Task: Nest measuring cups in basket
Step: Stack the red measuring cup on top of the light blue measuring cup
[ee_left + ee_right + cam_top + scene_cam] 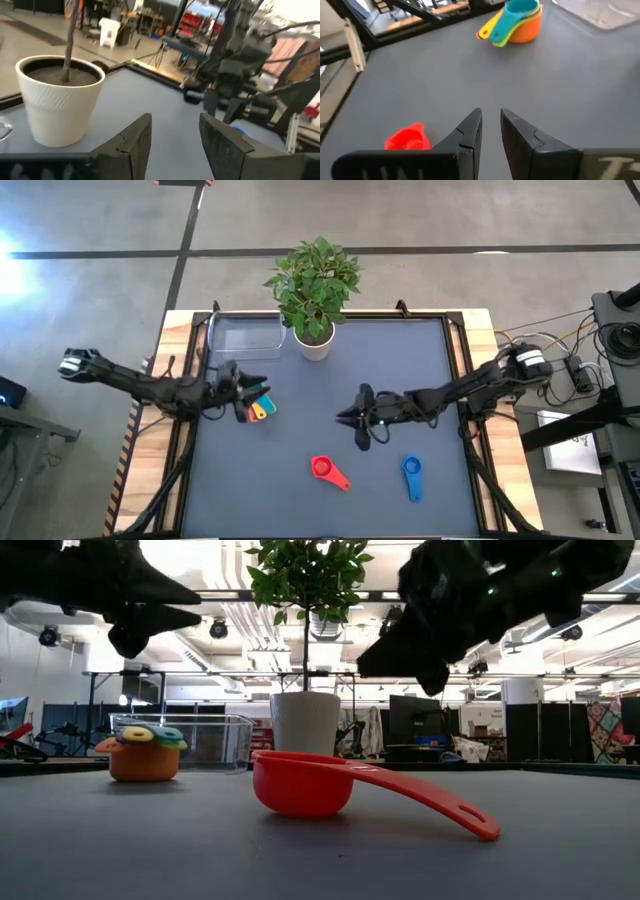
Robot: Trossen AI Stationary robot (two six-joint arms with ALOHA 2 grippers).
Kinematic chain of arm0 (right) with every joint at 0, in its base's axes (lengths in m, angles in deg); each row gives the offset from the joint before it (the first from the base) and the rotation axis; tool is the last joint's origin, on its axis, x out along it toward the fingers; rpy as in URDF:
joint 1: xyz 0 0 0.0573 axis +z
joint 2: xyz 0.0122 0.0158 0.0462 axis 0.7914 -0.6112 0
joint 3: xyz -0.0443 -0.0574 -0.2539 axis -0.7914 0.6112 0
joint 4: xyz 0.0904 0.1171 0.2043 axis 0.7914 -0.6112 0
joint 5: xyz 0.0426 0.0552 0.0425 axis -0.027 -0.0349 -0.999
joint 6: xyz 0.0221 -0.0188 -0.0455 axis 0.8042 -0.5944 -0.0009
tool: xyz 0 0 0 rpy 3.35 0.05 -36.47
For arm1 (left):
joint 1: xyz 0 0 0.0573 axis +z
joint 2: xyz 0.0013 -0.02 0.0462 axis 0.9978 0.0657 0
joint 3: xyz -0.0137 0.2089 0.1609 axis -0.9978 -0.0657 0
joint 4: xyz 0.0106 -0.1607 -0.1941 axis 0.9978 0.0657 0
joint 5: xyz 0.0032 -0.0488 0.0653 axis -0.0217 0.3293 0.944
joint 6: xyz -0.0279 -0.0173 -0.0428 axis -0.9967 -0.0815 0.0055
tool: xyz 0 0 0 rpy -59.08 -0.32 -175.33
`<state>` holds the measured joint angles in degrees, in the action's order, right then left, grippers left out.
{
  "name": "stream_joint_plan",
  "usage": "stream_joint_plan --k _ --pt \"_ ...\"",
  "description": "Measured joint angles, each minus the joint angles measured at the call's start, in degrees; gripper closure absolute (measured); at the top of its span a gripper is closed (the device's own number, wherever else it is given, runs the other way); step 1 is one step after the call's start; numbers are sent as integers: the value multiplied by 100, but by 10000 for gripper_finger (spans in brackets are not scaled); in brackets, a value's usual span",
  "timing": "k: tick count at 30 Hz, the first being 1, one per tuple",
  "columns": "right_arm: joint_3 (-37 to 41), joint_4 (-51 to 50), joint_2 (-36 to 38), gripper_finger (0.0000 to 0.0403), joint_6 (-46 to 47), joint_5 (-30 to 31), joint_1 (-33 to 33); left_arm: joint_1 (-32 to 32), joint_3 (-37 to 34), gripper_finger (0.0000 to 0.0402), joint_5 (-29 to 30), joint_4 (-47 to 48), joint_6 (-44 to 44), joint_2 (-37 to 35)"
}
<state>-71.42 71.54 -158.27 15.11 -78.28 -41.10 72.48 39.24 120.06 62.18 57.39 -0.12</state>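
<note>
Cups are scattered right now. From the high view, a nested stack (pixel 260 407) (orange at the bottom, with yellow and teal on top) sits on the counter (pixel 330 380) just beside the left gripper (pixel 243 390), while the red cup (pixel 328 471) and blue cup (pixel 412 477) lie apart near the front. The basket (pixel 245 336) is at the back left next to the plant (pixel 314 288), and looks empty. The right gripper (pixel 358 420) hovers mid-counter behind the red cup.

Low view: the red cup sits upright with its handle sloping down to the counter, and both arms hang above it, holding nothing.

Left wrist view: the fingers (pixel 132 145) are parted a moderate way with nothing between them, pointing past the plant pot toward the other arm.

Right wrist view: its fingers (pixel 470 132) are only a narrow gap apart, empty, with the red cup off to one side and the stack farther ahead.

These look like light, stiff, kinda slick plastic, so I'd guess they skid if nudged. Pinching the rim or the flat handle seems the safest hold.
</note>
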Motion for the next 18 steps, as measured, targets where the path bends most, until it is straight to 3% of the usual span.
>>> stream_joint_plan --k 6,13,18 --pt "-634 -343 -614 302 -221 -365 3 -20 -428 258 2 -816 82 15" --pt "-1636 -1632 -1155 218 -366 -496 23 -220 -499 258 -2 -797 104 38" --pt "-2243 -2540 -1482 192 -360 -557 72 -439 -538 258 -4 -804 196 50"
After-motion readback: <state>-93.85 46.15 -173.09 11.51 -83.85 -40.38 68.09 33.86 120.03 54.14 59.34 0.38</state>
